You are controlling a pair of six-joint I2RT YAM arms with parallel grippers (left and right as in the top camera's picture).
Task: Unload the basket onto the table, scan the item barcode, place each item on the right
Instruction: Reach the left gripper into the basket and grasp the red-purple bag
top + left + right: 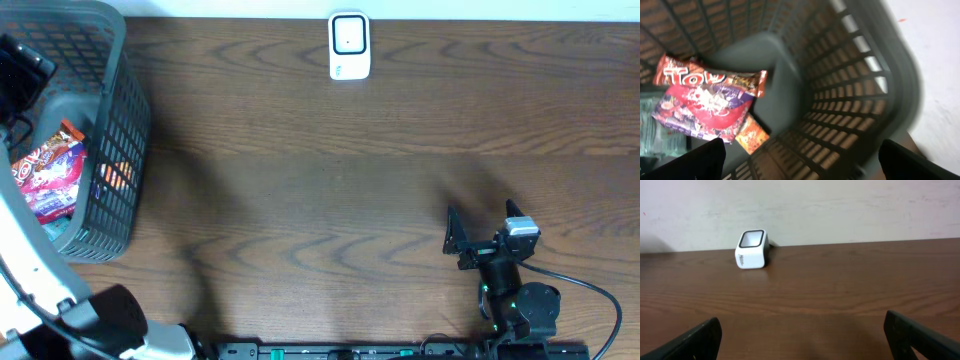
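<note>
Snack packet [705,107] lies in the basket [855,100] just below the left pincer [800,165] (jaws wide, empty)

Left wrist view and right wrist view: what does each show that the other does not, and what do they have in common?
Only the left wrist view shows the inside of the grey basket, with colourful snack packets lying at its bottom. Only the right wrist view shows the white scanner, which stands on the brown table near its far edge. Both views share one thing: each shows its own gripper, the left gripper and the right gripper, open wide and holding nothing.
</note>
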